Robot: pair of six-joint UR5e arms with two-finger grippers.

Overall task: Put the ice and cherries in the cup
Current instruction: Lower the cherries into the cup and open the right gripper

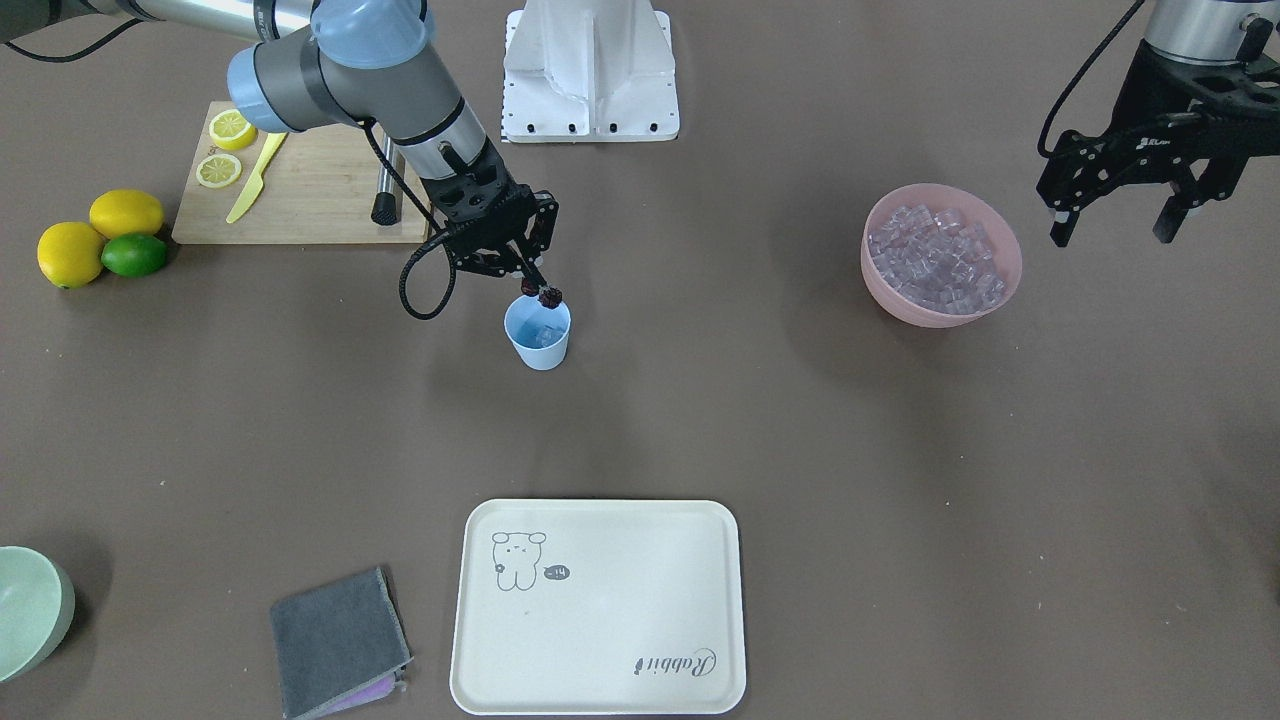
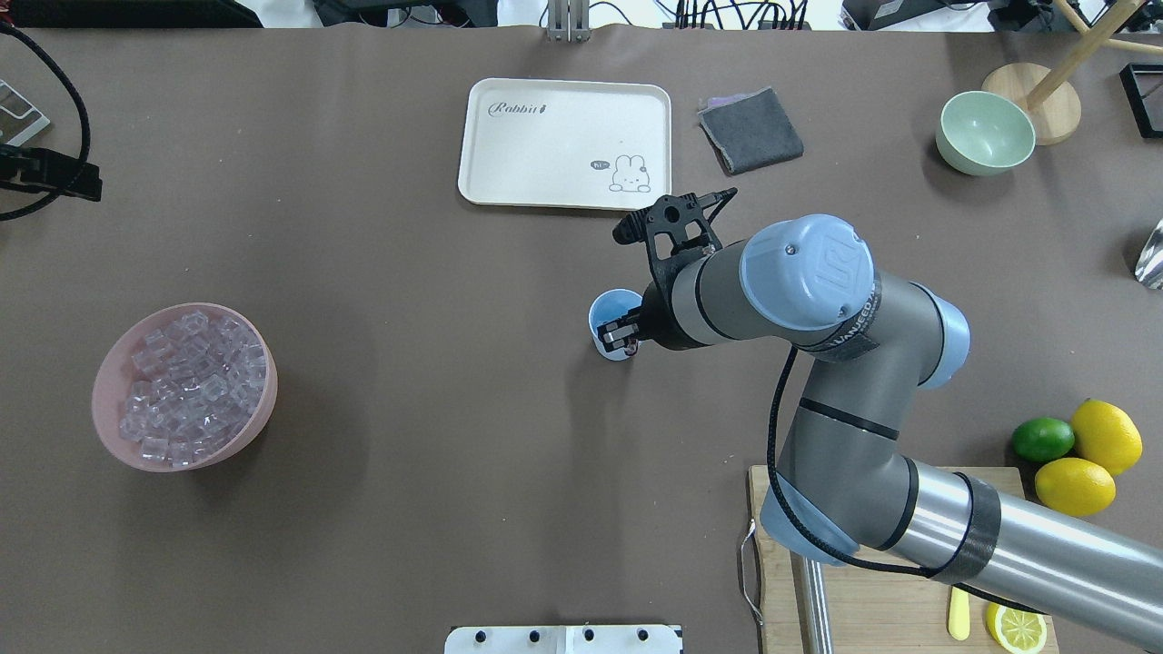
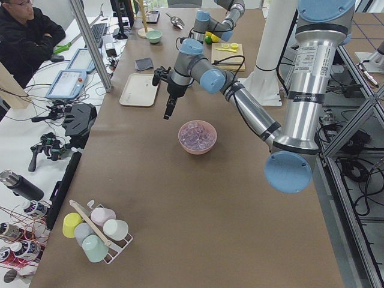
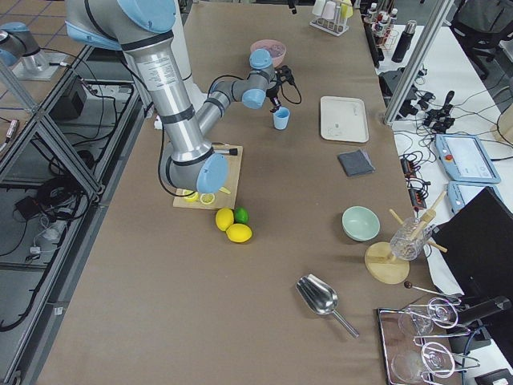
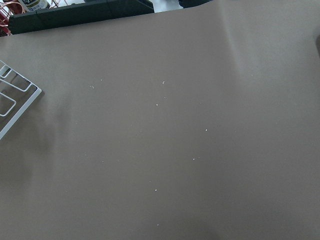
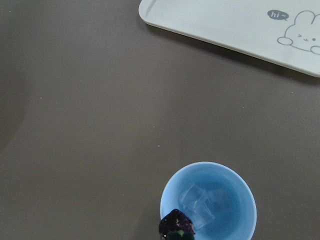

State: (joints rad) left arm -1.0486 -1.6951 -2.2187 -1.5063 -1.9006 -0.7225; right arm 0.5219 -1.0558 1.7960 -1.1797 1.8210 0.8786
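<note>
The right gripper (image 1: 537, 284) has its fingers pinched on the cherries (image 1: 549, 296) and holds them over the edge of the cup (image 1: 541, 352), on the rim's robot side. I cannot tell whether the fruit touches the rim.

From the operators' side, the tray (image 1: 600, 690) lies nearest (a little rabbit is drawn on it). A folded grey cloth (image 1: 335, 640) sits near it, and a green bowl (image 1: 30, 610) is off at the table's edge.

Further in, the cup stands upright alone in the middle of the table. A few clear cubes (image 6: 196, 200) lie at its bottom.

Well off towards the robot's left, a pink bowl (image 1: 940, 312) is heaped with ice (image 1: 935, 262). The left gripper (image 1: 1112, 225) hangs just beside that bowl, raised above the table, with its fingers spread and nothing between them.

Farthest back, under the right arm, is a wooden board (image 1: 320, 190) with two lemon halves (image 1: 225, 150) and a yellow knife (image 1: 255, 178). Beside the board, two lemons (image 1: 70, 253) and a lime (image 1: 134, 254) huddle together on the table.
</note>
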